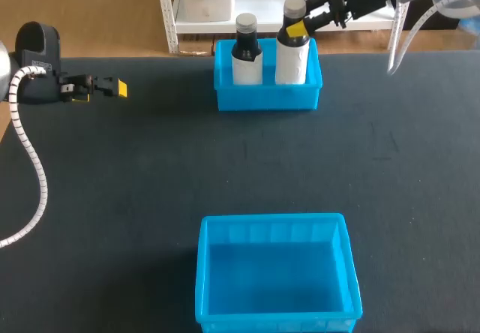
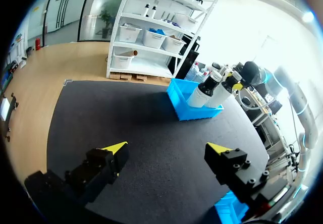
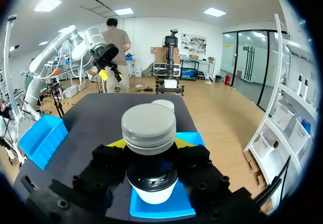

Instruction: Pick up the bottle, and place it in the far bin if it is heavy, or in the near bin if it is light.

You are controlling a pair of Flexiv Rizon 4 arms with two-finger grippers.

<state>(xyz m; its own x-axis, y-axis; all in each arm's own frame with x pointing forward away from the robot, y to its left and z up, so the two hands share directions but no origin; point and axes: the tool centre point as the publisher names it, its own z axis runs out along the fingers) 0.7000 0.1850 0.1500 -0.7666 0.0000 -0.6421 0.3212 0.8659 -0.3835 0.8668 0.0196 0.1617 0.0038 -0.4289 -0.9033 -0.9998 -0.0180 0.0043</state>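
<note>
Claw of right arm [image 1: 294, 27] clamped on grey-capped white-labelled bottle [image 1: 291, 63] in blue plastic bin [image 1: 266, 97], surface's [image 1: 150, 168] far edge; left claw [image 1: 118, 88] spread open.

Glossy plastic bin [image 1: 271, 218], matt table [image 1: 150, 160]

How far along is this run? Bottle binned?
Done: a first bottle stands in the far bin. In hand: the right gripper grips the neck of a second bottle standing beside it. Left, if this is a placement: release and withdraw. The near bin holds nothing; the left gripper is open.
</note>
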